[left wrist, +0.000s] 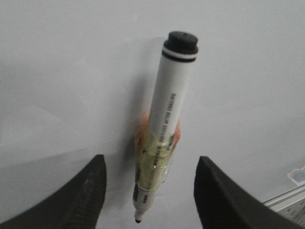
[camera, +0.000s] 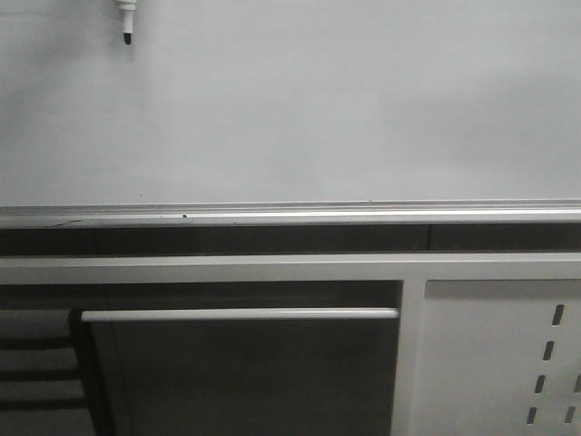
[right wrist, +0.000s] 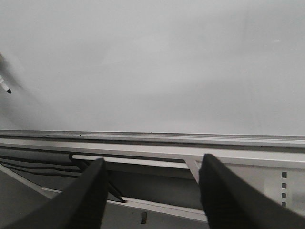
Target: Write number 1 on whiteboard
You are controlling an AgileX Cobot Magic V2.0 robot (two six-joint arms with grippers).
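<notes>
The whiteboard (camera: 327, 100) fills the upper part of the front view, a plain glossy grey-white panel with no number 1 in view on it. A white marker (left wrist: 164, 129) with a black cap end and yellowish tape round its barrel points its black tip (left wrist: 138, 220) down close to the board. It sits between the fingers of my left gripper (left wrist: 150, 162), which stand wide open and do not touch it. The marker's tip (camera: 126, 36) shows at the front view's top left. My right gripper (right wrist: 152, 162) is open and holds nothing, facing the board's lower edge.
A silver metal rail (camera: 290, 215) runs along the whiteboard's bottom edge. Below it are a white frame bar (camera: 227, 314) over a dark opening and a white metal panel with slots (camera: 508, 363) at the right.
</notes>
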